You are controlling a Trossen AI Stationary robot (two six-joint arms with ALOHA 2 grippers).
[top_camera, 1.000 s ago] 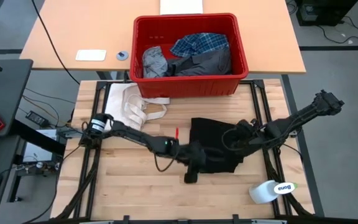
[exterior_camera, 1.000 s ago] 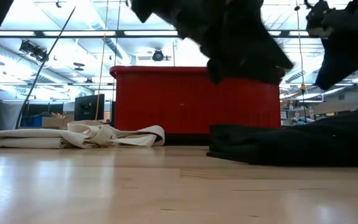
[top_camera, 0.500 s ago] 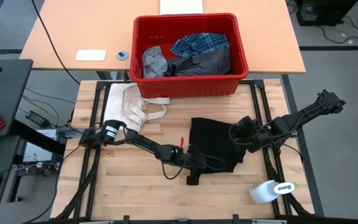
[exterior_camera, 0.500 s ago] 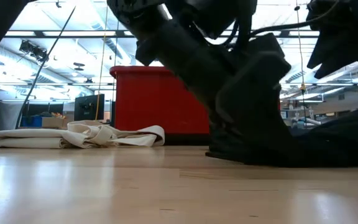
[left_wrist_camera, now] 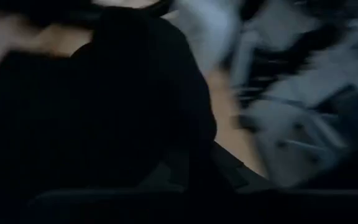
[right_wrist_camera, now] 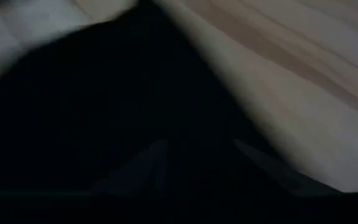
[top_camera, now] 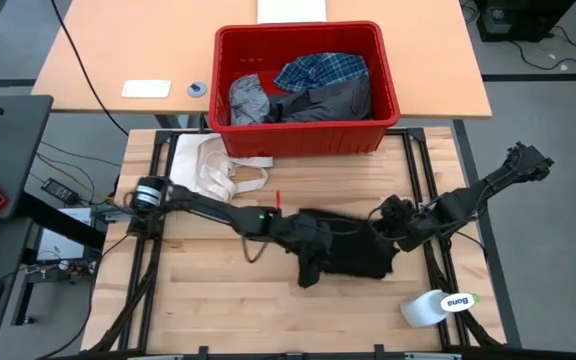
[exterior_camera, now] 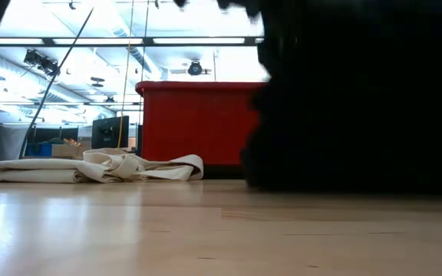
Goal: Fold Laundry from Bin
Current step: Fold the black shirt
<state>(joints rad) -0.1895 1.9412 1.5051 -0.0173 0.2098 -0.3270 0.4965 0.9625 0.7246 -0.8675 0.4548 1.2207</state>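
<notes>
From above: pale wooden work table (top_camera: 198, 290) on a black frame, with an orange-brown table (top_camera: 118, 50) beyond it and grey floor to the right. Red bin (top_camera: 303, 135) at the far edge of the wooden top, holding a plaid shirt (top_camera: 320, 68), a light grey garment (top_camera: 248, 98) and a dark grey garment (top_camera: 333, 100). Cream-white cloth (top_camera: 213, 165) just left of and near the bin, on the wood. Black garment (top_camera: 353, 245) held up over the middle-right of the wooden top. Left gripper (top_camera: 313, 250) at the garment's left edge, right gripper (top_camera: 393, 225) at its right edge; fingers of both lost against the black fabric, so opening impossible to tell here. White Bona bottle with a green tip at the near right corner. White card (top_camera: 146, 88) and small round object (top_camera: 197, 89) on the far table.

From table height: smooth wood grain (exterior_camera: 167, 230) in the foreground, bin (exterior_camera: 198, 123) behind, cream cloth (exterior_camera: 98, 167) lying flat at left, black mass (exterior_camera: 359, 92) filling the right. Bright room with long ceiling lights (exterior_camera: 90, 41) beyond.

Left wrist: black fabric (left_wrist_camera: 104, 124) filling most of the picture, blurred. Right wrist: black fabric (right_wrist_camera: 104, 112) over pale wood (right_wrist_camera: 291, 93).
</notes>
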